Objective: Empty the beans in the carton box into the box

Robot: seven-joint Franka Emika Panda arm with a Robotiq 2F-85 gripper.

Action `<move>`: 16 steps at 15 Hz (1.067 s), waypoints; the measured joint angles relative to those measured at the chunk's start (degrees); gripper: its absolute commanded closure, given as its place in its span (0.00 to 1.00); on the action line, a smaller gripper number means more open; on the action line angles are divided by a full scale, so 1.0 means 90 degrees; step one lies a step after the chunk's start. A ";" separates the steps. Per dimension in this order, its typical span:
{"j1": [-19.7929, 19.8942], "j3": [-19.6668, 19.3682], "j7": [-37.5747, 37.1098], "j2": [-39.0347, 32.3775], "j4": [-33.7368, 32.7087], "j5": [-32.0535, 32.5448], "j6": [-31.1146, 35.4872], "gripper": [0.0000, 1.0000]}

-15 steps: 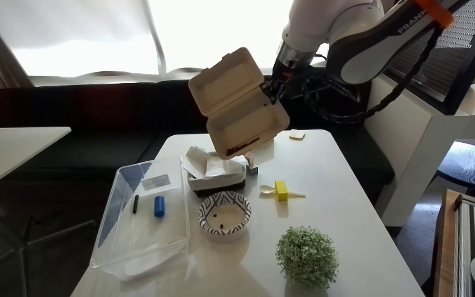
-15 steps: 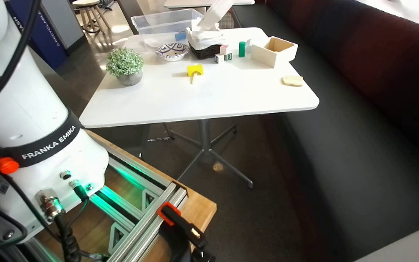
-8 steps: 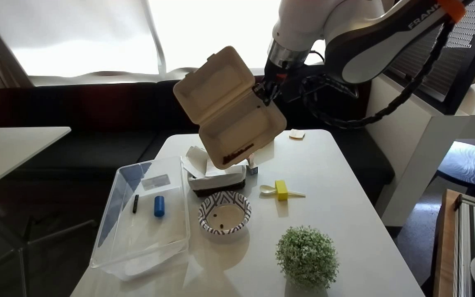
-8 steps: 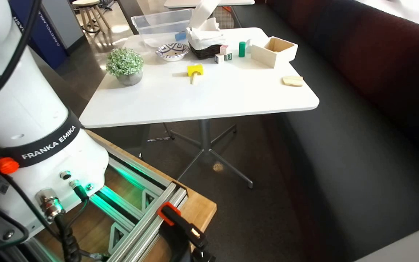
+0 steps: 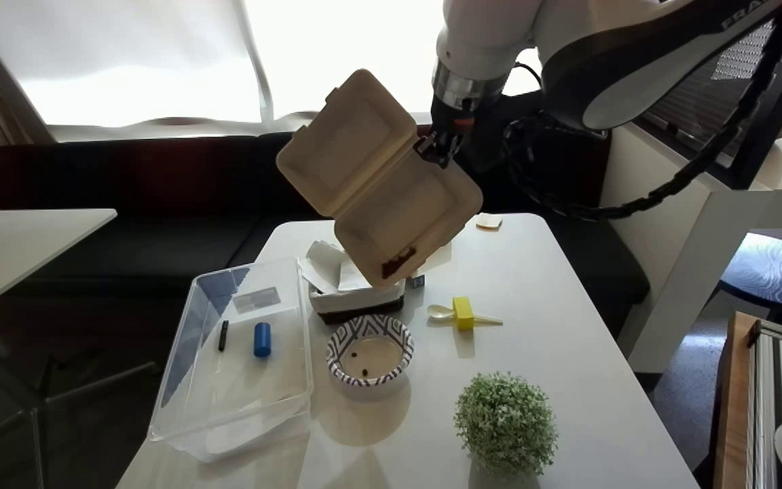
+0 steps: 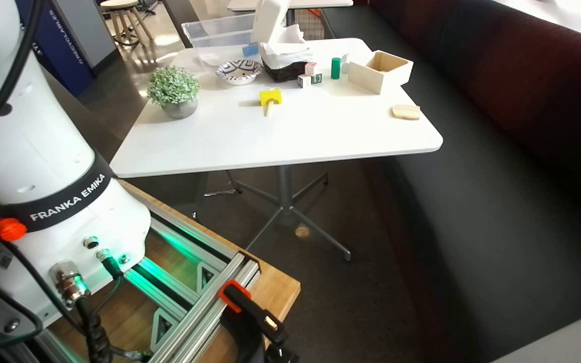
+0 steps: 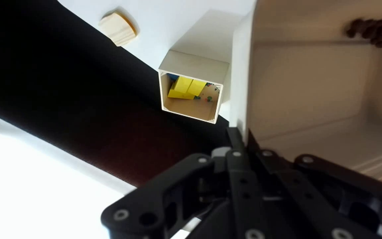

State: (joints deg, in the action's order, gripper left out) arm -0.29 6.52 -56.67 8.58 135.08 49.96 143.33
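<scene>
The open tan carton box (image 5: 408, 204) hangs tilted in the air, lid up and left, base down and right. It also shows in the wrist view (image 7: 310, 83), and partly, pale, in an exterior view (image 6: 269, 20). The dark beans (image 5: 398, 261) are bunched in the base's lowest corner; they also show in the wrist view (image 7: 376, 30). My gripper (image 5: 432, 151) is shut on the carton box's edge near the hinge; its fingers pinch the wall in the wrist view (image 7: 243, 136). A clear plastic bin (image 5: 167, 401) stands on the table, left of and below the carton box.
A patterned bowl (image 5: 370, 380) with two dark specks and a paper-lined basket (image 5: 357, 305) stand below the carton box. A potted plant (image 5: 506, 424), yellow block (image 5: 463, 314) and spoon (image 5: 440, 312) are nearer. A small whitish box (image 6: 366, 75) holds yellow blocks.
My gripper has carried the carton box left and slightly up, and the box has turned. The beans have bunched from a line along the edge into the lowest corner.
</scene>
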 measured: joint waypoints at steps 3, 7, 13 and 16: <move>-0.0104 0.0213 -0.0098 0.0112 -0.0007 0.0061 -0.0436 0.99; -0.0204 0.0335 -0.0146 0.0098 -0.0051 0.0072 -0.0667 0.99; -0.0412 0.0626 -0.0595 -0.0035 -0.0413 0.0348 -0.1598 0.99; -0.0570 0.0701 -0.0744 -0.0200 -0.0619 0.0385 -0.1955 0.99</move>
State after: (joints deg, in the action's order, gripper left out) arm -5.42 12.84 -63.36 6.77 129.50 53.43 125.73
